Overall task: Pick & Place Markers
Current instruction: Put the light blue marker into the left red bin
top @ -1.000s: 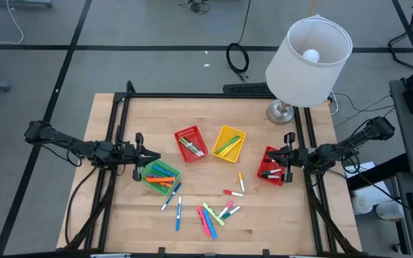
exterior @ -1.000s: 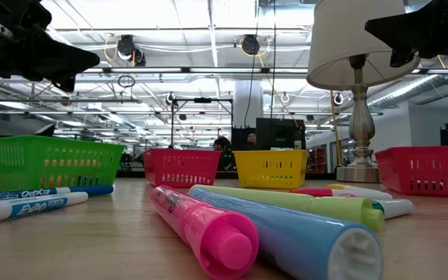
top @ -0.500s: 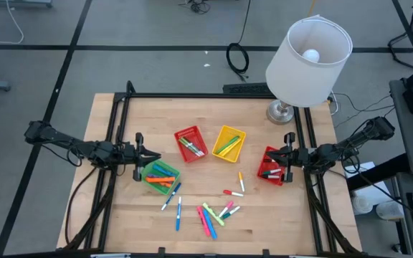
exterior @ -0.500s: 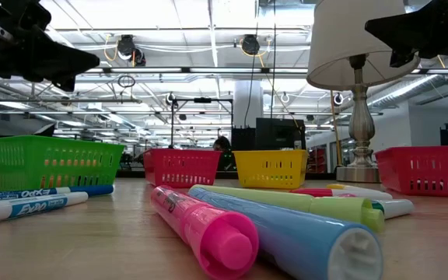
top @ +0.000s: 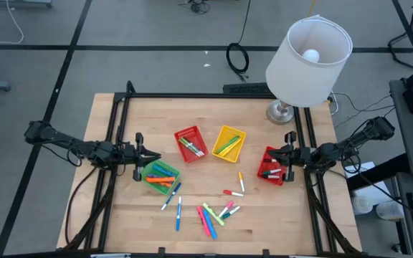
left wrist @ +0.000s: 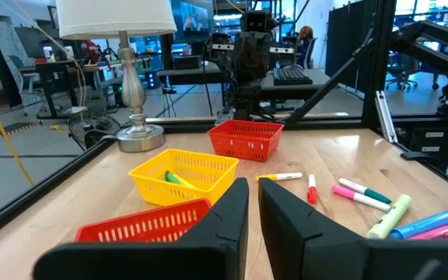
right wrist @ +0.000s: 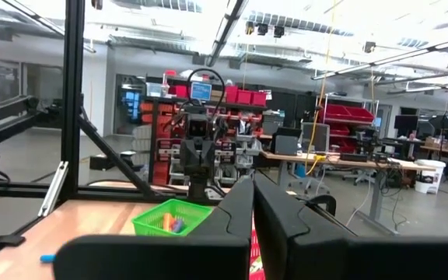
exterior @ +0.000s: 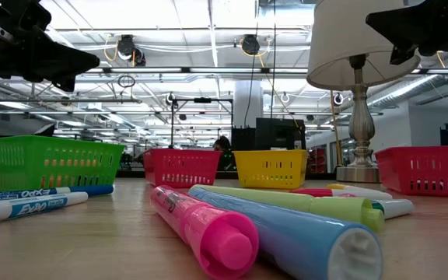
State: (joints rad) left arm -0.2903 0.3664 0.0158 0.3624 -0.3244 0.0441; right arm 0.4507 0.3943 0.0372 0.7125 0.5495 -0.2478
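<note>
A wooden table (top: pixel 120 215) is seen with a lamp (top: pixel 308 51) at its far right corner. Four baskets are set across it: green basket (top: pixel 160 177), two red, one yellow. Loose markers (top: pixel 210 215) are scattered near the front edge; others lie inside the baskets. The left gripper (top: pixel 151 156) is held above the green basket, fingers nearly together, nothing pinched. The right gripper (top: pixel 274 157) is held over the right red basket (top: pixel 272 166), fingers pressed together, empty.

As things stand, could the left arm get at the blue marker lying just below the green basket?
Probably yes: the left gripper hangs over the green basket, the blue marker lies just beyond, uncovered.
</note>
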